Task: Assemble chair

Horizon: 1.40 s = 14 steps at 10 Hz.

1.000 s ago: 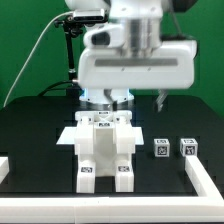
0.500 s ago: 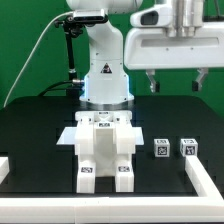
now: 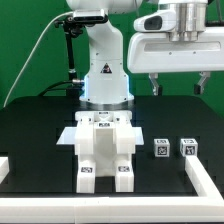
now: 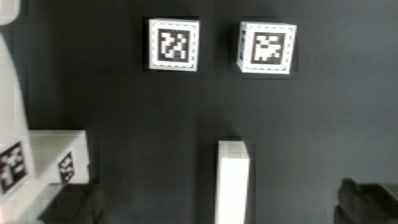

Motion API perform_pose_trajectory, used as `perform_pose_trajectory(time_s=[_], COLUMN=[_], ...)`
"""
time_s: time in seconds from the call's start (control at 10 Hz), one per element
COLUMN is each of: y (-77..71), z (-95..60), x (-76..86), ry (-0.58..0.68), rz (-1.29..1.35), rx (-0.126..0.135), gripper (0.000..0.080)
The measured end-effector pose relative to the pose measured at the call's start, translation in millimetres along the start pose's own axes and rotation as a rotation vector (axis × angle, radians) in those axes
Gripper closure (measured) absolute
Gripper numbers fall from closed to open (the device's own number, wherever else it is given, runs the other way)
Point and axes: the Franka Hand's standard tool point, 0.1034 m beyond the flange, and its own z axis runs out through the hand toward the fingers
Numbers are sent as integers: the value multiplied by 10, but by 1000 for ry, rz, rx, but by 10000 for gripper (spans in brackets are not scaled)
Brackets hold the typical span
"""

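Note:
The chair parts [image 3: 101, 150] stand joined as a white blocky piece with tags at the table's middle, a flat panel behind two front posts. Its edge shows in the wrist view [image 4: 32, 155]. Two small white tagged blocks [image 3: 161, 150] [image 3: 187, 148] sit to the exterior view's right; the wrist view shows them side by side [image 4: 175, 45] [image 4: 267, 47]. My gripper [image 3: 177, 86] hangs high above these blocks, open and empty, its dark fingers [image 4: 365, 200] wide apart. In the wrist view the gripper [image 4: 217, 206] is far above the table.
The thin white border frame [image 3: 204, 180] runs along the table's right edge and front, and shows as a white strip in the wrist view [image 4: 231, 180]. Another frame piece [image 3: 3, 166] lies at the left. The robot base [image 3: 104, 80] stands behind the chair parts.
My gripper has moved from just above the chair parts up and to the exterior view's right, and now hangs over the two small blocks. The parts have not moved.

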Motion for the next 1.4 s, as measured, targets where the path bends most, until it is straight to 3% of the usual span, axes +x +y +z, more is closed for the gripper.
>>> perform_pose_trajectory(time_s=[0.2,0.5,0.7,1.0,1.2,1.4], y=[-149,-229,-320,-322,-399,-434], z=[247,641,766,977,1112,1170], x=[-103,-212,-308,-312,-299,-299], ry=[-3,-9,-25,-33,-41,-45], rz=[6,4,9,15,11,4], rx=[-10,-26,-33,-42,-49,-53], gripper=[150,150,150,150,150,150])
